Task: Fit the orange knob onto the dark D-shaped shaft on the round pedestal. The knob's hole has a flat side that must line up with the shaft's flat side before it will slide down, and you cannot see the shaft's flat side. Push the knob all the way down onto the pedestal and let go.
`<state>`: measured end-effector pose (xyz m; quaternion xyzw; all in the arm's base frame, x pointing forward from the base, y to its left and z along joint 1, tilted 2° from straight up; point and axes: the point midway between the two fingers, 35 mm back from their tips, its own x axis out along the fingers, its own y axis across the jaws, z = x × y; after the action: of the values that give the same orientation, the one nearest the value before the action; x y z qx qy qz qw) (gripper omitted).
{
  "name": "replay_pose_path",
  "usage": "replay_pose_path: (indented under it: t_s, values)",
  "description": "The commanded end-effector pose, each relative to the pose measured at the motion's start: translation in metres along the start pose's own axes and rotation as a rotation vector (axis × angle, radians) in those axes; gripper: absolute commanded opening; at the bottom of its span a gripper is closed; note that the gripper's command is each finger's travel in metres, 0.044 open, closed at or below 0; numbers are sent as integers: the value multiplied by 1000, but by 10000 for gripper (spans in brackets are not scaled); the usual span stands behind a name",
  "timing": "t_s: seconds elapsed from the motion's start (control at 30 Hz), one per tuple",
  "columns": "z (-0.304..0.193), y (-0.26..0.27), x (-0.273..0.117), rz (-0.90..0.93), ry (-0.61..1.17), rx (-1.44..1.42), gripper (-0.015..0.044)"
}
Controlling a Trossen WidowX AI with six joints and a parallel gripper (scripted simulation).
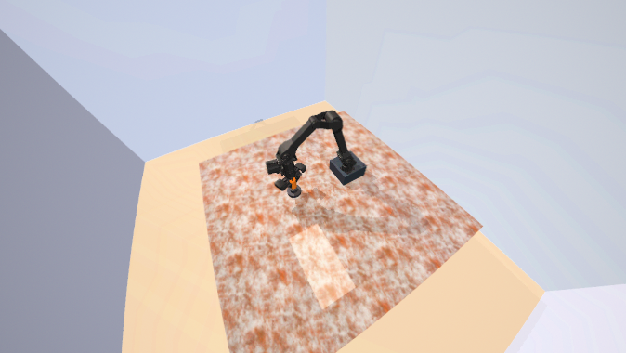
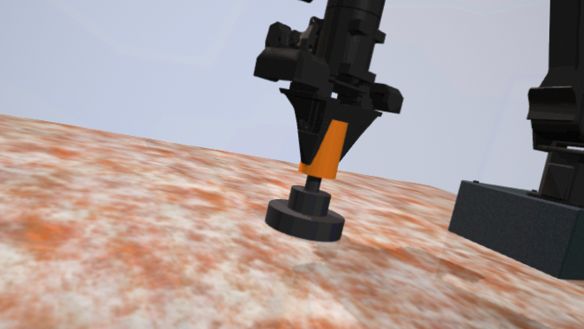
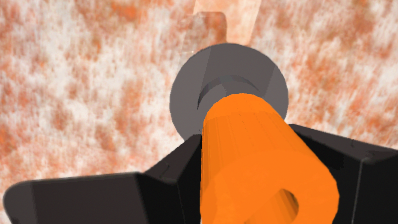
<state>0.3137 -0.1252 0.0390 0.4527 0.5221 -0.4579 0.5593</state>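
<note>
The orange knob (image 1: 293, 184) (image 2: 330, 151) (image 3: 260, 145) is between the fingers of my gripper (image 2: 322, 160), which is shut on it. The knob leans slightly in the exterior view, and its lower end is at the top of the dark shaft (image 2: 313, 183). A length of shaft shows bare between the knob and the round pedestal (image 1: 293, 194) (image 2: 303, 225) (image 3: 187, 95). The knob is above the pedestal, not touching it. In the wrist view an opening shows in the knob's upper end. Whether the shaft's tip is inside the knob, and where its flat side is, cannot be seen.
The arm's dark blue-grey base box (image 1: 347, 175) (image 2: 511, 229) stands to the right of the pedestal. The pedestal stands on a mottled orange and white mat (image 1: 260, 260) (image 2: 130, 242) (image 3: 65, 100). A bright rectangular patch (image 1: 320, 267) shows on the mat. The arm arches above it from the base.
</note>
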Motion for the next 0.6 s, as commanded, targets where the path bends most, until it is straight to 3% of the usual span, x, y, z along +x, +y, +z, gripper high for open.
replay_pose_path:
  t_s: [0.0, 0.3, 0.57]
  values:
    - [1, 2, -3, 7, -1, 4, 0]
    - [2, 4, -6, 7, -1, 203, 0]
    - [3, 7, -3, 7, -1, 213, 0]
